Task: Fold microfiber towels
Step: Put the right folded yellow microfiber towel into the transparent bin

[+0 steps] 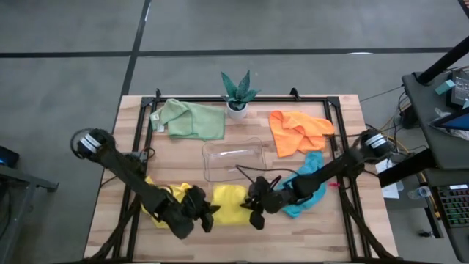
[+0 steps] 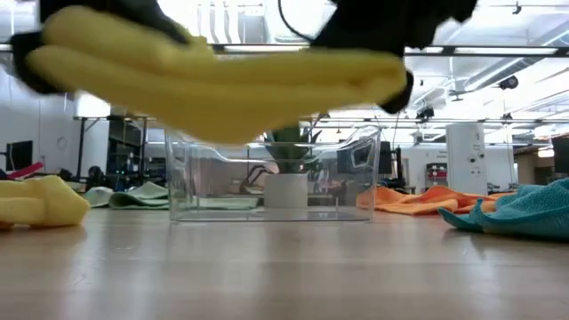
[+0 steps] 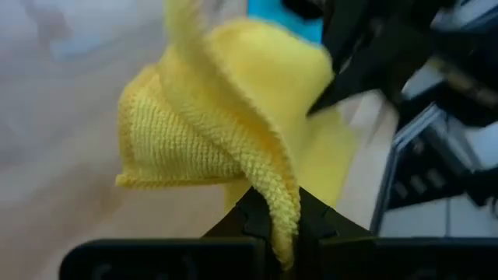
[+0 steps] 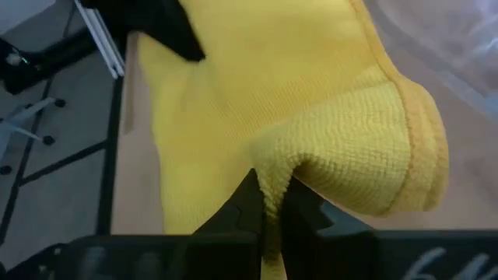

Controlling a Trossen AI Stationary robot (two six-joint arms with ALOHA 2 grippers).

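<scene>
While a yellow microfiber towel (image 1: 229, 205) is stretched between them near the front edge of the wooden worktop (image 1: 242, 238), both tools are seen clamped on it. The left tool (image 1: 209, 215) is pinched shut on one edge of the cloth, a folded ridge of the fabric (image 3: 233, 132) being gripped between its fingers in the left wrist view. The right tool (image 1: 256, 213) is closed on the opposite edge, with the fabric (image 4: 327, 117) bunched just ahead of its fingers in the right wrist view. In the low view the held towel (image 2: 222, 80) is shown lifted clear of the worktop (image 2: 284, 267), sagging in the middle.

A second yellow towel (image 1: 163, 198) is lying crumpled under the left arm, just behind the left tool. A teal-blue towel (image 1: 308, 192) is lying beneath the right arm, just behind the right tool. A clear plastic tray (image 1: 234, 160) is placed just beyond both tools, toward the middle of the worktop. Farther beyond the right tool an orange towel (image 1: 297, 130) is spread loosely, and farther beyond the left tool a pale green towel (image 1: 189, 119) is lying partly folded. A small potted plant (image 1: 237, 94) is set at the far edge, between the green and orange towels and well apart from both tools.
</scene>
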